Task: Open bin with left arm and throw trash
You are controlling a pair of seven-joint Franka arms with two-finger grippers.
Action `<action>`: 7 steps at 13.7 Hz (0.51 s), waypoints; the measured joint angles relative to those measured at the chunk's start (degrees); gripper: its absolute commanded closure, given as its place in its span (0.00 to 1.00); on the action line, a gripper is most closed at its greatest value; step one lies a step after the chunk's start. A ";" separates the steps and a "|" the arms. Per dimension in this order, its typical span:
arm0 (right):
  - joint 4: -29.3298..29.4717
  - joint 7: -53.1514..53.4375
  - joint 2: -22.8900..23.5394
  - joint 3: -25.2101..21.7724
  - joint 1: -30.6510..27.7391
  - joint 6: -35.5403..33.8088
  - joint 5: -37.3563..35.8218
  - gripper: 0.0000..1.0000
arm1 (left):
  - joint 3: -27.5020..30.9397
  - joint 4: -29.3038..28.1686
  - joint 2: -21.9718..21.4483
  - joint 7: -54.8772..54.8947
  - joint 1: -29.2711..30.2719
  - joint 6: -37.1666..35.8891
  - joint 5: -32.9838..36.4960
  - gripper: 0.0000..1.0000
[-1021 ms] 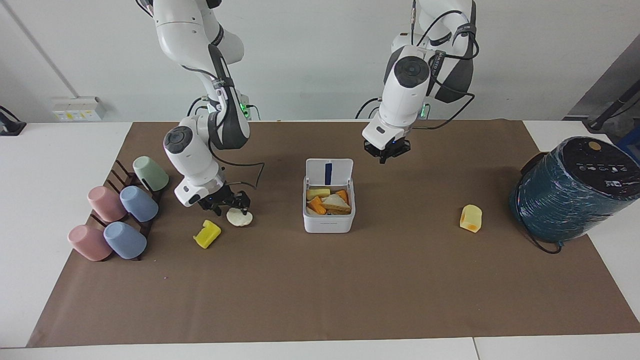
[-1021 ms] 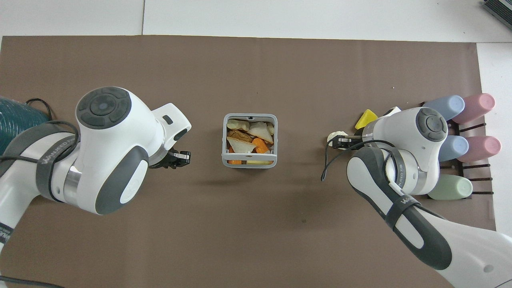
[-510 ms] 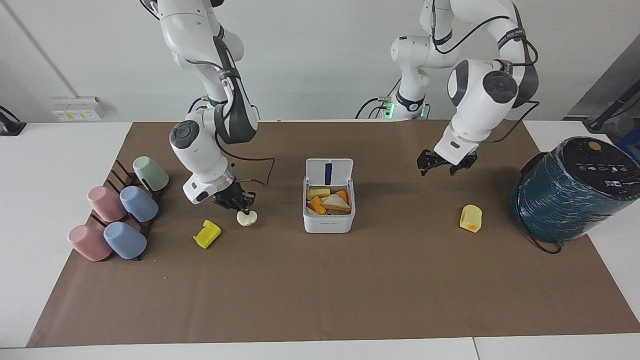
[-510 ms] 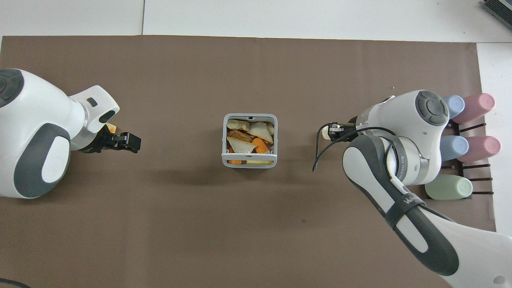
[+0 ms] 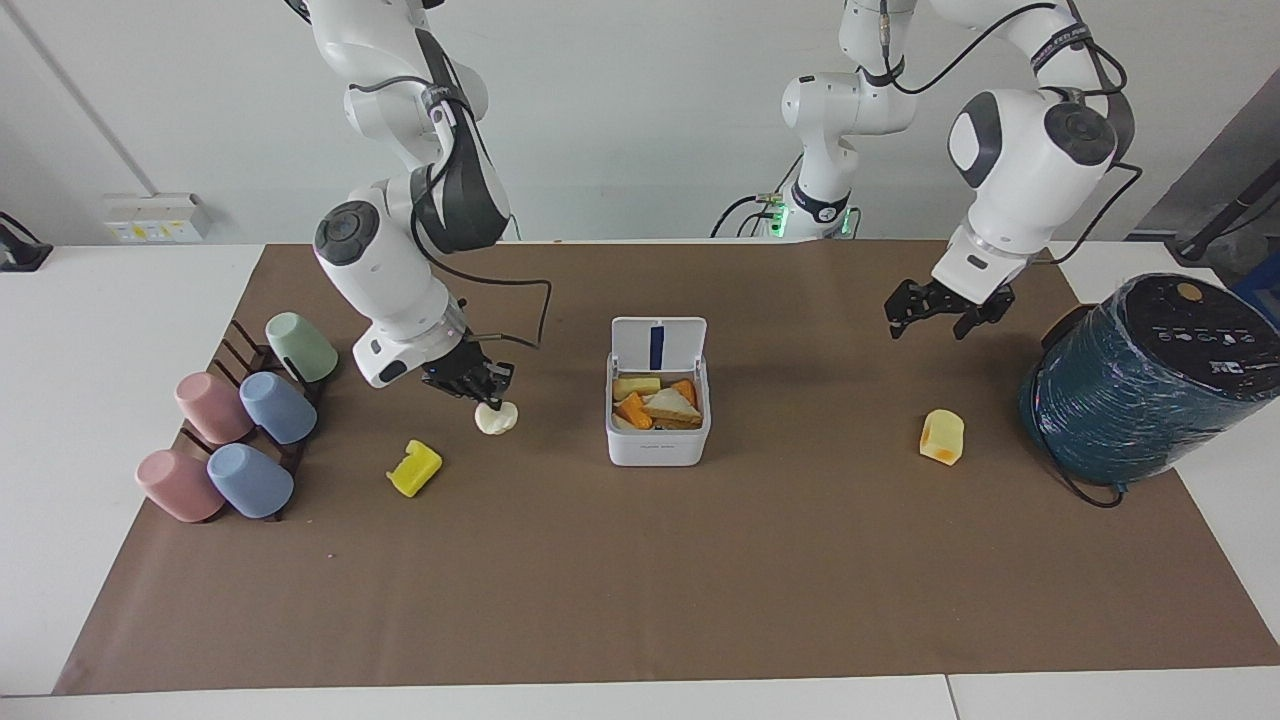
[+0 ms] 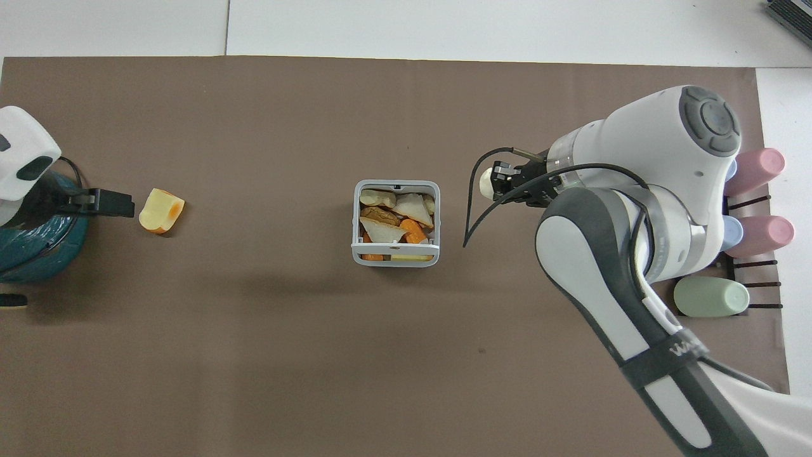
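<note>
mostly brown paper mat (image 5: 640, 580), white table (image 5: 100, 330) beneath, pale wall (image 5: 650, 120)

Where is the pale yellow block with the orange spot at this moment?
The pale yellow block lies on the brown mat between the open bin and the big teal cylinder, toward the left arm's end.

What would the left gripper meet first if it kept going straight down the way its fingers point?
Probably the pale yellow block. The open left gripper hangs over it, about as far from the robots as the pale yellow block, so it would likely miss that; depth between them is hard to judge.
</note>
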 measured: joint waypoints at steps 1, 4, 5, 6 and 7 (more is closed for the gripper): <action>0.06 2.50 0.25 0.58 1.47 2.64 1.32 1.00 | -0.01 1.59 0.08 0.06 0.29 -0.03 0.00 0.00; 0.08 7.82 1.30 0.91 5.59 8.03 3.71 1.00 | 0.13 6.43 0.84 0.07 0.76 -1.49 0.00 0.00; 0.08 8.52 1.82 0.94 6.61 9.19 4.67 1.00 | 0.13 8.61 1.55 0.07 0.98 -3.23 0.00 0.00; 0.07 9.31 2.42 0.95 7.49 10.26 5.18 1.00 | 0.13 10.37 2.27 0.07 1.17 -4.34 0.00 0.00; 0.07 10.31 3.14 0.96 8.43 11.11 5.35 1.00 | 0.15 11.56 2.95 0.07 1.30 -4.63 0.01 0.00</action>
